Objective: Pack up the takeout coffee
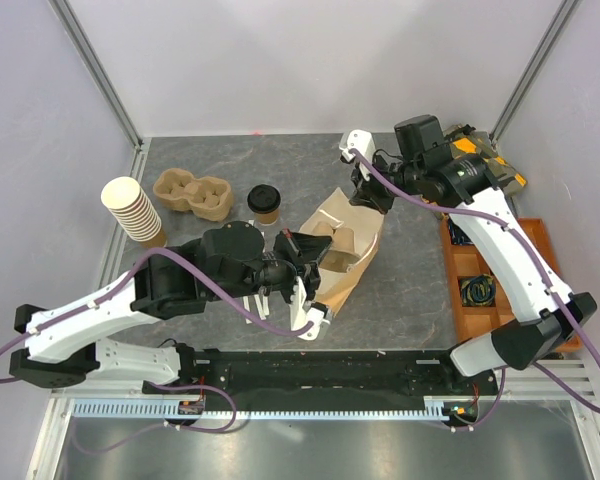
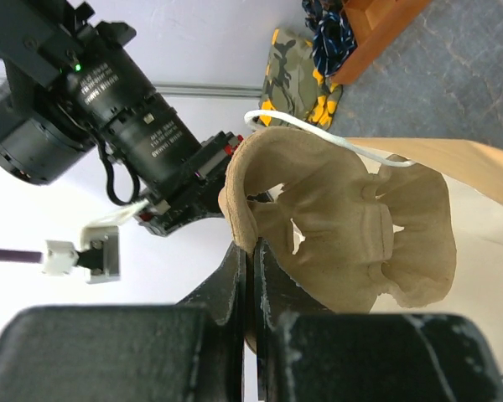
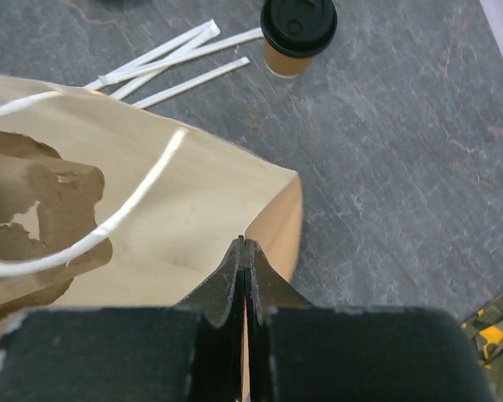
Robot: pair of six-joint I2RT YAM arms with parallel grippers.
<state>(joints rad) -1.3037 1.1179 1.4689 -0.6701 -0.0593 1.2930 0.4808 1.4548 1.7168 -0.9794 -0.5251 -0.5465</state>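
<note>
Takeout coffee point(image 1: 264, 203) beside paper bag point(image 3: 201, 209), cup carrier point(image 2: 352, 226) inside, left jaws pinching carrier, right jaws pinching bag

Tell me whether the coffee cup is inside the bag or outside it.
Outside. The lidded coffee cup stands upright on the table, apart from the paper bag.
</note>
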